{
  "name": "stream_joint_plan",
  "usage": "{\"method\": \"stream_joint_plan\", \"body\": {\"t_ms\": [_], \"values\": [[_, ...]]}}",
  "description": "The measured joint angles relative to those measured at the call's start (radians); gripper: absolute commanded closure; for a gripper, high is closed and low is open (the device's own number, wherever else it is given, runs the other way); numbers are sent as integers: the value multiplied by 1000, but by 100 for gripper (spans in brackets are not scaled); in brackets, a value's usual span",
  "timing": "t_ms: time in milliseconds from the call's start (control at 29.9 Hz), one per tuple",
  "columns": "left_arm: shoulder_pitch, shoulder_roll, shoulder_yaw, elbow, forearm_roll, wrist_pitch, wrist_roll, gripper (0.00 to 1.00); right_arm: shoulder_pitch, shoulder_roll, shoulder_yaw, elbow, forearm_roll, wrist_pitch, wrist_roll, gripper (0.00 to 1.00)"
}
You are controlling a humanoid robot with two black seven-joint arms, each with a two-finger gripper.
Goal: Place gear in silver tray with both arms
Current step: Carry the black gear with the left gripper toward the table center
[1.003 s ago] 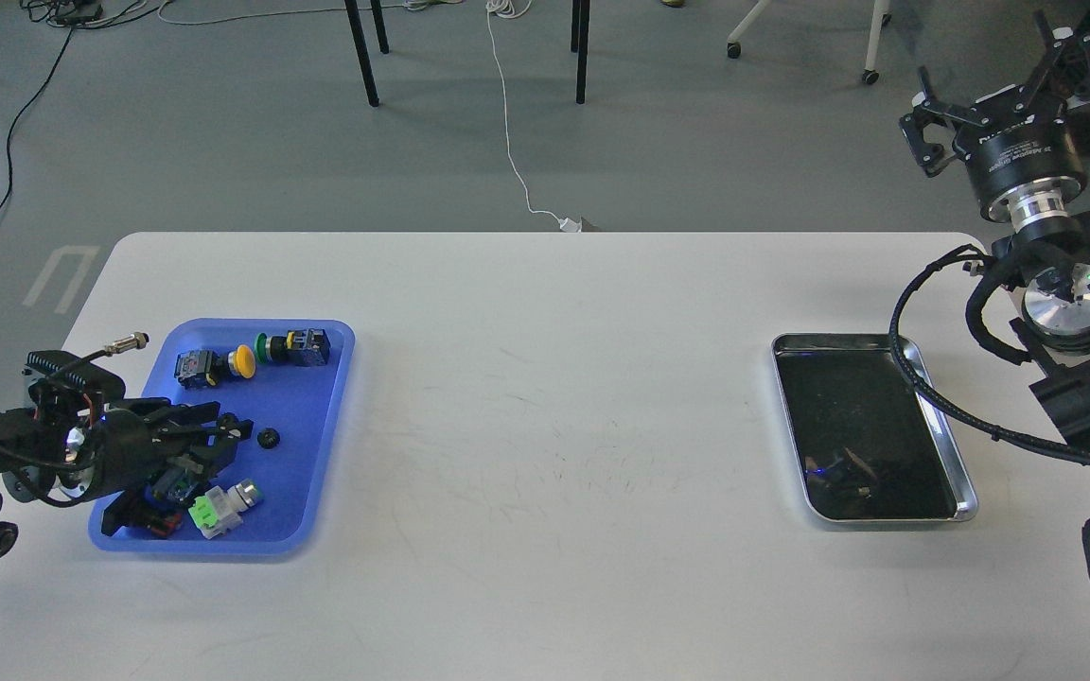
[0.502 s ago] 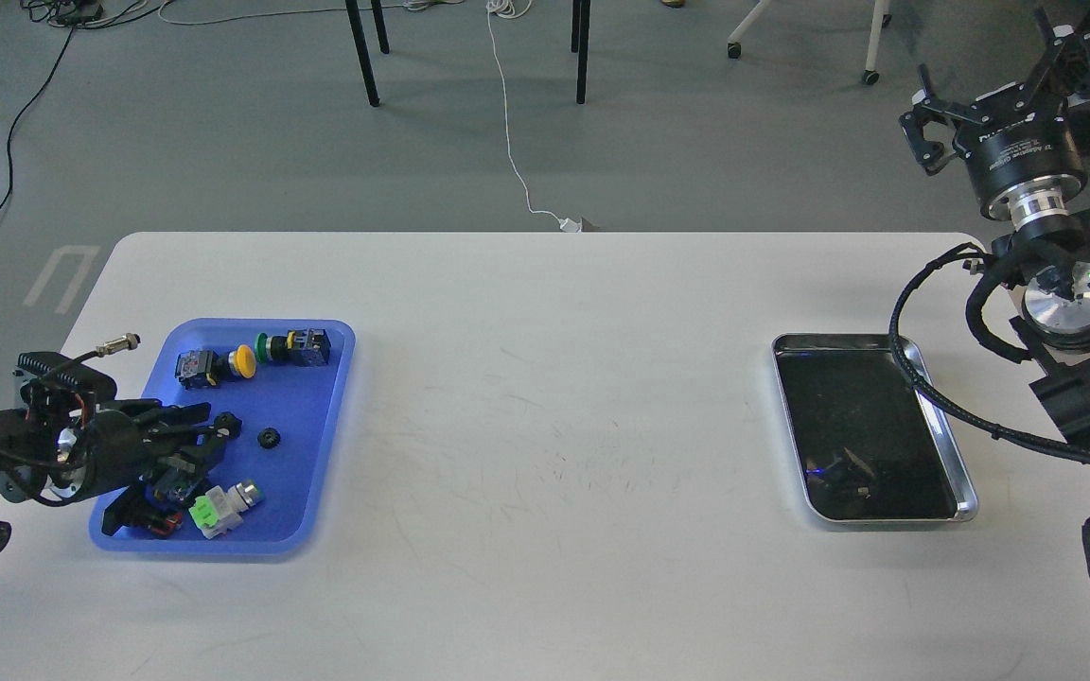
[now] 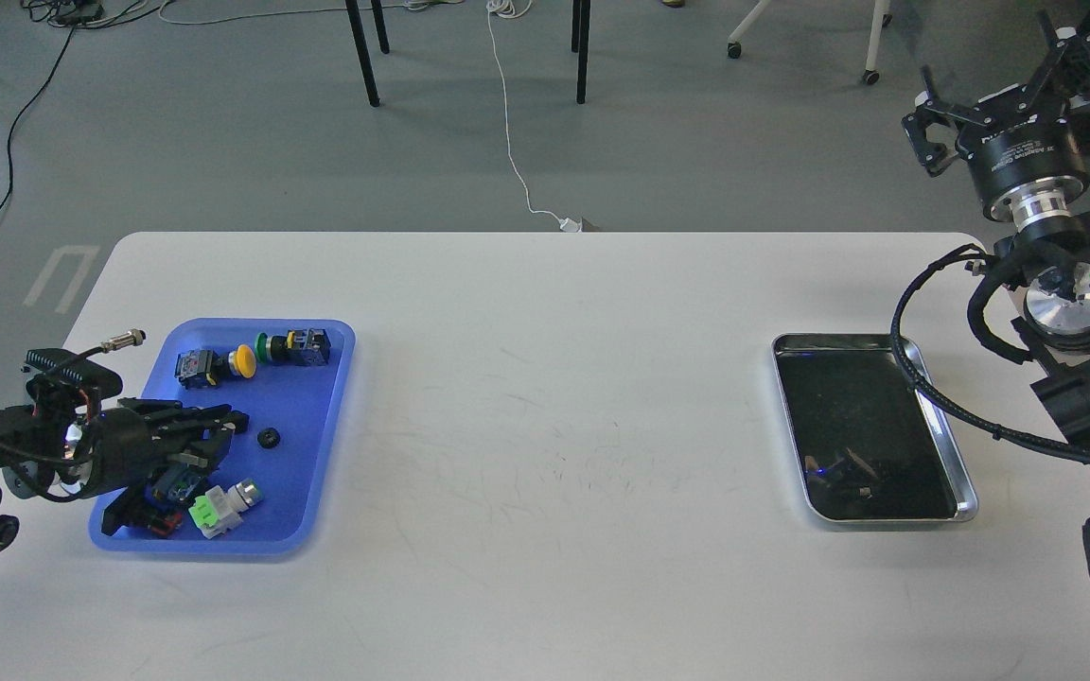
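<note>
The gear (image 3: 268, 437) is a small black toothed wheel lying on the floor of the blue plastic tray (image 3: 318, 397) at the left. My left gripper (image 3: 235, 422) lies low over that tray, its fingers a little apart and empty, tips just left of the gear and not touching it. The silver tray (image 3: 848, 407) sits at the right of the table with a dark reflective floor; a black cable crosses its far right corner. My right gripper (image 3: 1004, 80) is raised high beyond the table's far right corner, fingers spread wide and empty.
The blue tray also holds a yellow push-button (image 3: 242, 359), a green button switch (image 3: 291, 346), a green-and-white switch (image 3: 219, 508) and other dark parts under my left gripper. A white table (image 3: 554, 378) lies between the trays. Chair legs and cables are on the floor behind.
My left gripper drew back a little to the left, then came forward again toward the gear. The gear has not moved. The right arm has barely moved.
</note>
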State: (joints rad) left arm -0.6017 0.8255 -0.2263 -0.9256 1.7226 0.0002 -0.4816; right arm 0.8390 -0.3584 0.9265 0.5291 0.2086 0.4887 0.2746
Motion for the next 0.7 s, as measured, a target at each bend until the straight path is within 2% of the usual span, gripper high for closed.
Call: {"method": "stream_joint_plan", "body": {"t_ms": [201, 368, 535, 702], "values": [[-98, 133, -13, -236, -67, -43, -6, 87, -7, -42, 4, 8, 0, 0, 0, 1], [-243, 124, -13, -324, -76, -102, 16, 88, -21, -147, 16, 21, 3, 0, -2, 1], [-353, -42, -2, -319, -61, -147, 38, 88, -105, -270, -3, 115, 2, 0, -12, 1], [-384, -252, 2, -291, 18, -153, 110, 88, -187, -408, -54, 190, -1, 0, -17, 1]]}}
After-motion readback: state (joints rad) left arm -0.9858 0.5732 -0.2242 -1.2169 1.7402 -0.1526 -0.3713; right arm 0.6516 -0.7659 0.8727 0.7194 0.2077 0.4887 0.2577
